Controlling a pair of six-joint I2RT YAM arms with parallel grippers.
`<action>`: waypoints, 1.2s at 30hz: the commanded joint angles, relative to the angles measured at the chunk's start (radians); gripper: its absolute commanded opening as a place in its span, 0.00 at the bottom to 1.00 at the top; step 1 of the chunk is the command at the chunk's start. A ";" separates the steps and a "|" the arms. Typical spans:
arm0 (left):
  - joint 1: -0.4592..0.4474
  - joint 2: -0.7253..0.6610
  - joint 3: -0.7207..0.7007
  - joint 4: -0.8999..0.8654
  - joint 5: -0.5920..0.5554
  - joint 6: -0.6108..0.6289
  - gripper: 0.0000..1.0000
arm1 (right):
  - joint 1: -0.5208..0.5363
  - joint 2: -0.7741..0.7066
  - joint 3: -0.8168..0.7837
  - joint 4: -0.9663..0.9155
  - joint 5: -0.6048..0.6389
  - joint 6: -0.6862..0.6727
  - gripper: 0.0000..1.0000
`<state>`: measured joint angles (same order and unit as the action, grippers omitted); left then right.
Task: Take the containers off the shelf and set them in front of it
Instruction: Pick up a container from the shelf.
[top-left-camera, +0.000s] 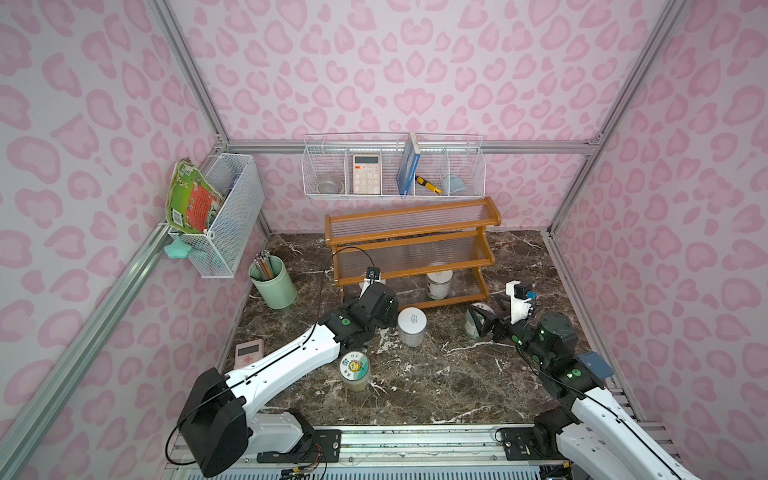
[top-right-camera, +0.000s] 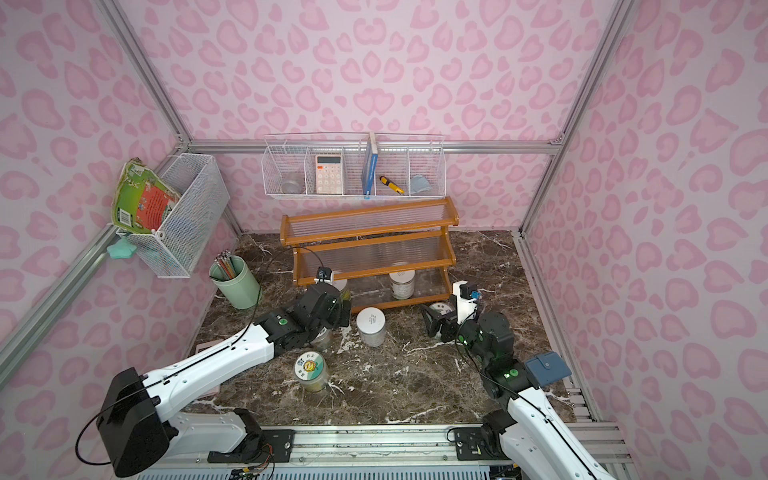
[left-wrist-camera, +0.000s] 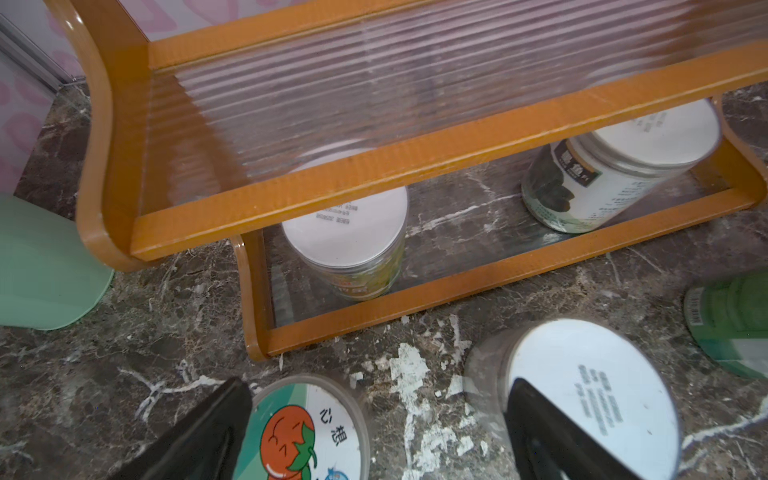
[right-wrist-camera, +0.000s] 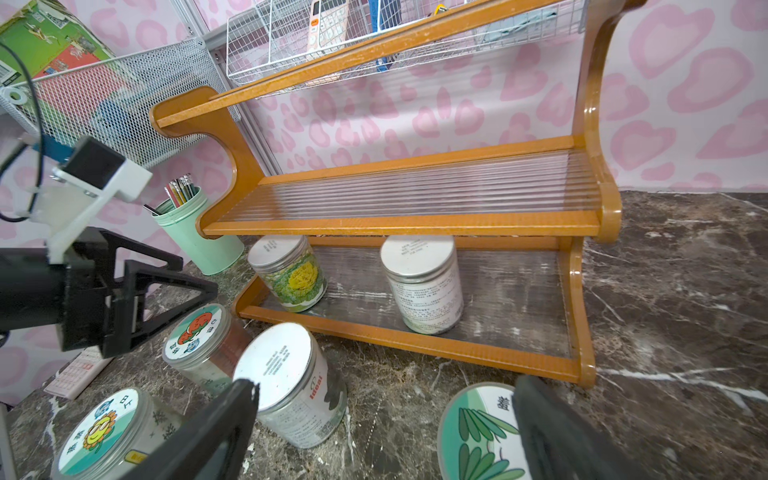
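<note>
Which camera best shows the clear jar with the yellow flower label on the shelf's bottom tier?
Right wrist view: the clear jar with the yellow flower label shows nearly whole. In the left wrist view the orange-brown wooden shelf covers part of its lid. In both top views the left arm hides most of it.

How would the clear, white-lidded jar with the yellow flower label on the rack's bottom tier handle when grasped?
That flower-label jar looks rigid, unlikely to deform. Its smooth round wall may slip; tipped, it could roll. The middle tier of the orange-brown wooden rack sits just above its lid, so lift room looks scant.
</note>
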<state>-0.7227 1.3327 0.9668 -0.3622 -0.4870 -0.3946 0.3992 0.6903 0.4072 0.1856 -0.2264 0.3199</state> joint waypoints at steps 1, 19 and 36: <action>0.013 0.033 0.018 0.056 -0.002 -0.010 0.99 | -0.003 0.005 0.013 0.023 -0.013 -0.005 0.99; 0.023 0.230 0.003 0.259 -0.141 -0.049 0.99 | -0.031 0.027 0.017 0.031 -0.022 -0.026 0.99; 0.032 0.336 0.027 0.350 -0.234 -0.059 0.99 | -0.042 0.050 0.024 0.032 -0.017 -0.042 0.99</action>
<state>-0.6930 1.6596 0.9813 -0.0341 -0.6861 -0.4458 0.3584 0.7372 0.4225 0.1925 -0.2455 0.2863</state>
